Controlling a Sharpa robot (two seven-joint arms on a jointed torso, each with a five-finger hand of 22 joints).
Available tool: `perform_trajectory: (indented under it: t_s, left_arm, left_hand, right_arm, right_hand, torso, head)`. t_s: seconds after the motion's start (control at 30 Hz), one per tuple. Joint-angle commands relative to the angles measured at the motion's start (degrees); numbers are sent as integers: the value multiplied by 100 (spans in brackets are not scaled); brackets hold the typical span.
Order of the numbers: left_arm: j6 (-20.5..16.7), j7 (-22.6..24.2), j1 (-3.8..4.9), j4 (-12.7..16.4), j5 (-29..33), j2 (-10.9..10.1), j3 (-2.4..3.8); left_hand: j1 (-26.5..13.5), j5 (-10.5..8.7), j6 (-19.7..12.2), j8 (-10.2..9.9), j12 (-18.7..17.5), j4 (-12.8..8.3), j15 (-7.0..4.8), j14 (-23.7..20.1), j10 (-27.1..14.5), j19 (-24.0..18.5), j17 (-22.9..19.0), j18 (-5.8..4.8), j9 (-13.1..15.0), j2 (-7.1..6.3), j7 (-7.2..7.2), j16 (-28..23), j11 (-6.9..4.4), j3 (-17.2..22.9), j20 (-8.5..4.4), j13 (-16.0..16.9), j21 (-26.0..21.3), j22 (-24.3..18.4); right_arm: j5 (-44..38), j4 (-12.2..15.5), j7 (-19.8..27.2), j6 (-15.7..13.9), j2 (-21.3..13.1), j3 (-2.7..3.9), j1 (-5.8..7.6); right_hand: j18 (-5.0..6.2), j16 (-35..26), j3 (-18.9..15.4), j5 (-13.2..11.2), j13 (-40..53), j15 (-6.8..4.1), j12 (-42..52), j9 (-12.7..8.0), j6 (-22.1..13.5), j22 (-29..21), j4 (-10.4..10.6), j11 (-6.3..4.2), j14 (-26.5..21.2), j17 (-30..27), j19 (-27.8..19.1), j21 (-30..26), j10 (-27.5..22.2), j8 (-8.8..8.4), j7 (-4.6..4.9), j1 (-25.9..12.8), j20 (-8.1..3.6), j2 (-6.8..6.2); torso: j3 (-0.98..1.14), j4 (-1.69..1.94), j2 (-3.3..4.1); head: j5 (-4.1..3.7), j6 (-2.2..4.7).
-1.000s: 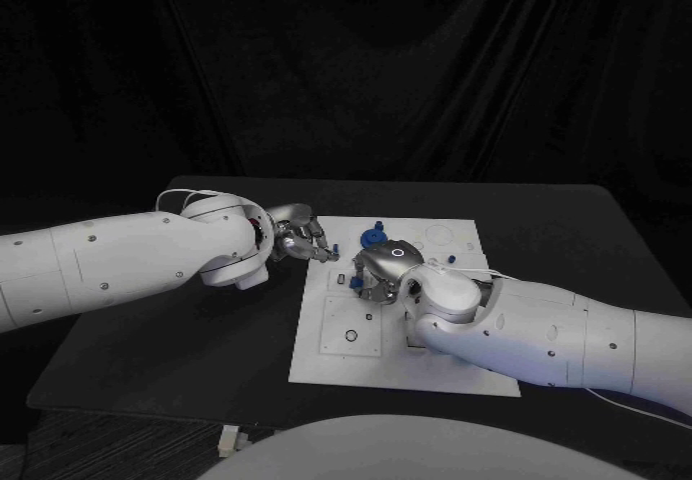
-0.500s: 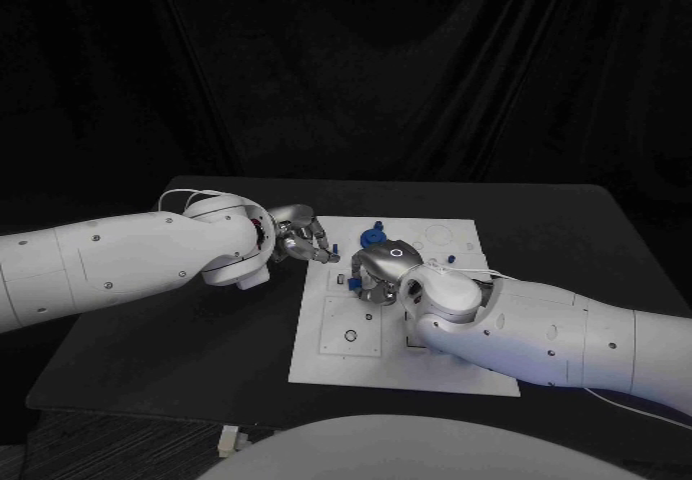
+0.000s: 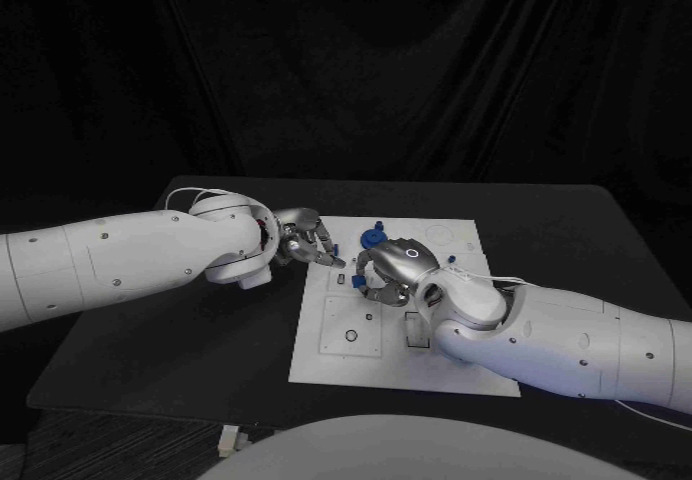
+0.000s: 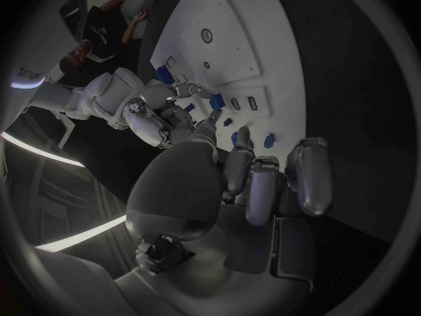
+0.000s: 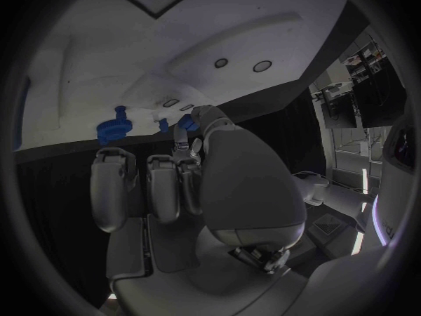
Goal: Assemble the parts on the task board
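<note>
The white task board point(image 3: 378, 345) lies in the middle of the table. A round blue part point(image 3: 372, 238) stands near its far edge, also seen as the blue part point(image 5: 112, 128). Small blue parts point(image 4: 269, 140) stand by the board's left edge, with one small part point(image 3: 333, 248) just past my left fingertips. My left hand point(image 3: 306, 243) hovers at that edge with its fingers bent, nothing plainly in them. My right hand point(image 3: 387, 272) is low over the board's far middle, fingers curled down. Its fingertips point(image 4: 197, 91) reach a blue part point(image 4: 217, 102); whether they hold it is hidden.
Round holes point(image 3: 346, 338) and small slots point(image 4: 252, 102) mark the board point(image 4: 237, 35). Black table point(image 3: 188, 340) surrounds it, with free room on the left and at the front. My right forearm point(image 3: 562, 340) covers the board's right side.
My left hand has edged a little toward the board's left edge. My right hand has risen slightly. Except for the one at my right fingertips, the blue parts have stayed put.
</note>
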Motion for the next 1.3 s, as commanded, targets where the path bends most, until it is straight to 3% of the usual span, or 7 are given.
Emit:
perform_trajectory:
  t_s: [0.03,0.23,0.33,0.53,0.8,1.1,1.3]
  left_arm:
    - [383,327,-21,-49,34,50,4]
    - [425,534,-75,-139,34,159,4]
    - [330,691,-121,-172,34,210,4]
    - [109,961,-186,-224,34,295,4]
    - [-71,1211,-215,-235,34,323,4]
    - [-127,1363,-228,-266,34,370,4]
    - [8,1386,-246,-302,34,424,4]
  left_hand:
    - [-73,-177,25,-164,-39,0,61,405,-17,-4,1265,61,-260,21,35,-21,60,-149,58,-37,-36,1072]
    - [-339,-620,311,-235,-15,19,73,390,-63,-33,1254,74,-607,162,20,-23,60,-499,90,-71,-66,1064]
    - [-357,-655,366,-221,-24,11,75,390,-90,-66,1258,85,-644,174,13,-18,60,-548,92,-87,-113,1050]
    - [-167,-279,462,-189,-15,-13,77,375,-165,-110,1256,94,-777,205,2,-13,53,-625,95,-115,-147,1038]
    - [-97,-143,466,-189,-16,-11,82,364,-196,-130,1247,97,-835,236,5,-18,57,-649,98,-132,-162,1033]
    - [208,458,440,-206,-7,-23,94,344,-255,-163,1233,102,-1002,320,21,-21,70,-648,111,-172,-173,1026]
    - [556,1284,545,-171,67,-44,72,349,-222,-168,1239,104,-1126,378,-14,-7,35,-540,99,-149,-155,1028]
  right_arm:
    - [101,165,94,-481,-102,6,55]
    - [128,352,92,-609,-257,6,100]
    - [141,389,90,-623,-295,6,108]
    - [158,412,80,-617,-328,6,114]
    - [163,407,73,-586,-325,6,115]
    - [164,409,75,-558,-314,5,115]
    - [164,417,77,-572,-311,5,114]
  right_hand:
    - [28,24,32,29,1509,-49,20,20,71,1294,5,-57,464,805,308,40,597,19,-23,-33,-46,-14]
    - [29,24,50,40,1509,-54,20,24,89,1292,-5,-64,464,804,306,36,597,22,-32,-33,-50,-21]
    - [29,24,56,44,1509,-56,20,26,95,1293,-9,-67,464,802,307,38,597,23,-35,-33,-52,-25]
    - [30,23,63,28,1509,-60,20,29,108,1291,-10,-70,463,799,305,33,597,23,-37,-47,-55,-34]
    - [30,21,91,-50,1509,-68,20,33,121,1291,-17,-77,462,792,304,34,597,12,-44,-71,-64,-48]
    - [31,20,97,-67,1509,-69,20,34,123,1290,-19,-78,462,791,303,30,597,8,-45,-75,-65,-50]
    - [31,21,104,-82,1509,-70,20,34,121,1290,-21,-78,462,793,303,31,597,4,-46,-77,-67,-50]
  torso:
    - [1,-1,0]
    - [1,-8,-5]
    - [2,-3,-1]
    - [2,-5,3]
    - [3,-4,1]
    - [0,-2,0]
    - [1,1,-1]
  head:
    - [-26,-1]
    - [-52,-1]
    - [-58,-1]
    - [-78,-1]
    - [-64,-1]
    - [-63,-1]
    - [-82,-1]
